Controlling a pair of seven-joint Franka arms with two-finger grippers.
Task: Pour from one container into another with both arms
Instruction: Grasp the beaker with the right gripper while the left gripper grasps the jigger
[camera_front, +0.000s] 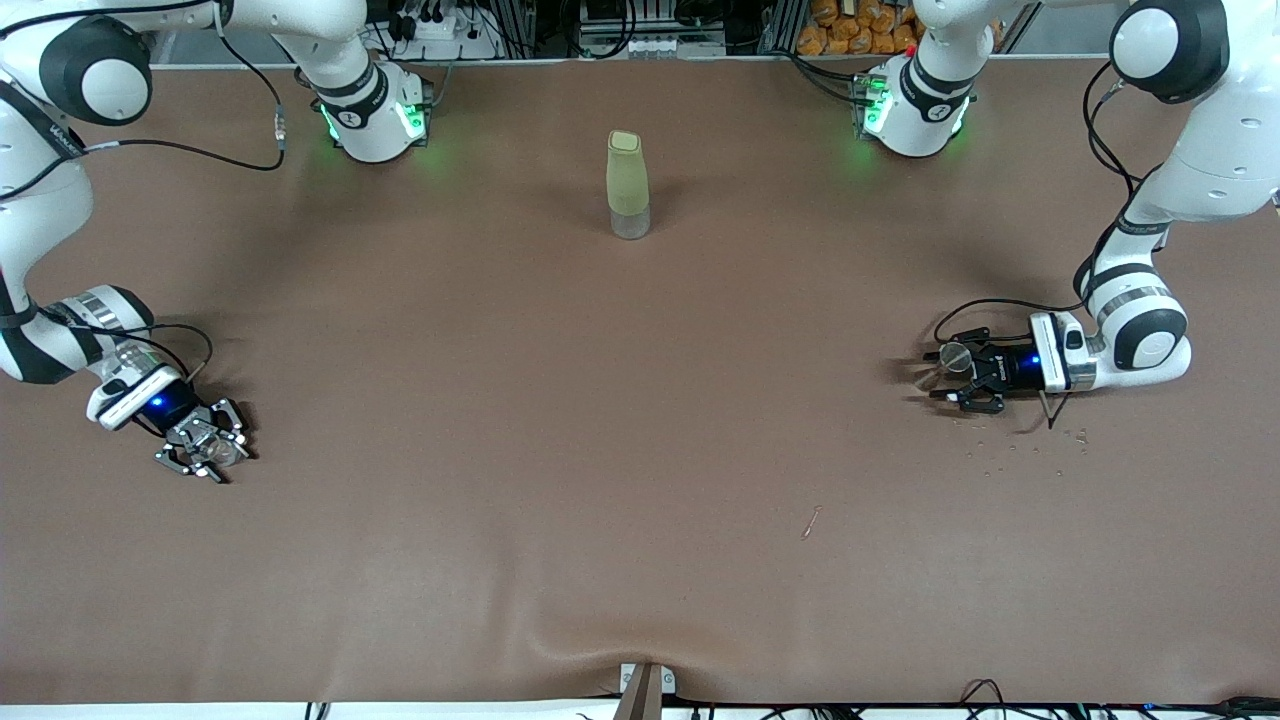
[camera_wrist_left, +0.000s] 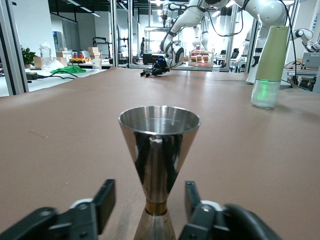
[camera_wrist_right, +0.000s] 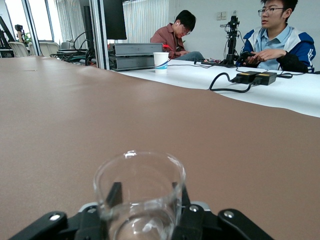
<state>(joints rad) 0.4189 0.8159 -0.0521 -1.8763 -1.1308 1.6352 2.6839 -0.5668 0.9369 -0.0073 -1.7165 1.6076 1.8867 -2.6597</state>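
A steel jigger (camera_front: 955, 357) stands on the table toward the left arm's end. My left gripper (camera_front: 942, 377) is low at the table around it and open. In the left wrist view the jigger (camera_wrist_left: 159, 135) stands upright between the fingers (camera_wrist_left: 104, 202), with a gap on each side of its waist. Toward the right arm's end, my right gripper (camera_front: 208, 447) is still open around a clear glass (camera_front: 218, 450). In the right wrist view the glass (camera_wrist_right: 140, 182) fills the space between the fingers (camera_wrist_right: 183, 196) and looks empty.
A pale green bottle (camera_front: 628, 185) with a clear base stands upright mid-table, nearer the robots' bases; the left wrist view shows the bottle (camera_wrist_left: 270, 60) too. Small specks (camera_front: 1020, 450) lie on the brown mat beside the left gripper, and a thin twig-like scrap (camera_front: 811, 521) nearer the camera.
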